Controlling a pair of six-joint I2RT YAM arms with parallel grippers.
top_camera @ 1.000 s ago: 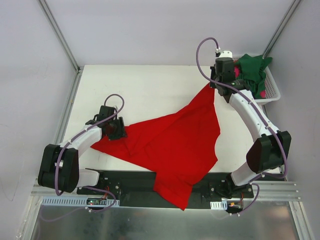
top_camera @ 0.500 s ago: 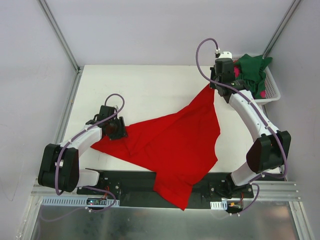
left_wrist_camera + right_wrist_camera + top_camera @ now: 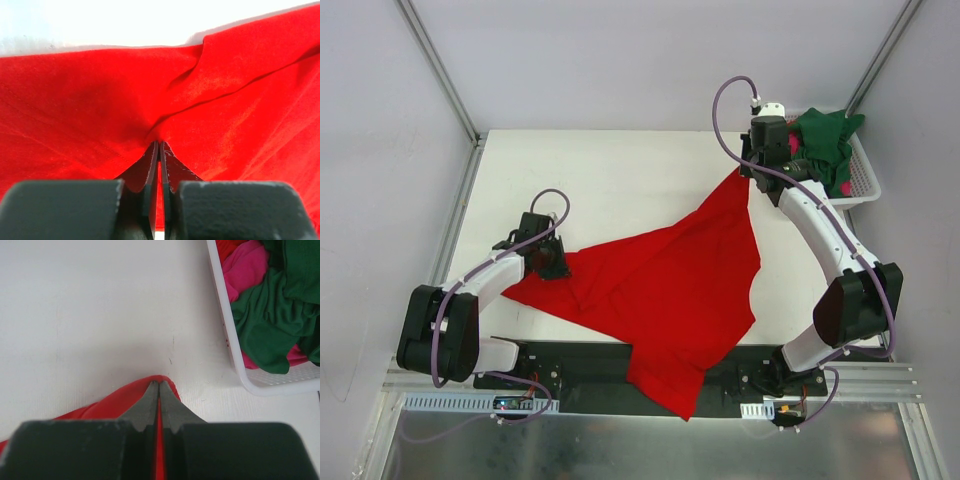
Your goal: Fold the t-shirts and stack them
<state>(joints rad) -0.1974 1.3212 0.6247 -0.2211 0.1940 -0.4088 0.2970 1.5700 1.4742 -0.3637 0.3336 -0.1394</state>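
Note:
A bright red t-shirt (image 3: 670, 290) lies spread and wrinkled across the white table, one end hanging over the near edge. My left gripper (image 3: 552, 262) is shut on the shirt's left part; red cloth (image 3: 100, 100) puckers at the tips of the left gripper (image 3: 159, 143). My right gripper (image 3: 748, 170) is shut on the shirt's far corner, held taut near the basket; the right wrist view shows red cloth (image 3: 115, 400) pinched in the gripper (image 3: 159, 383). A dark green t-shirt (image 3: 825, 140) and a magenta-pink one (image 3: 245, 267) sit crumpled in the basket.
The white slotted basket (image 3: 865, 180) stands at the table's back right corner, close to my right gripper. A metal frame post (image 3: 440, 70) rises at the back left. The black base rail (image 3: 570, 365) runs along the near edge.
My left gripper has closed on the red cloth; a second ago its fingers stood apart. The right arm and the shirt have stayed where they were.

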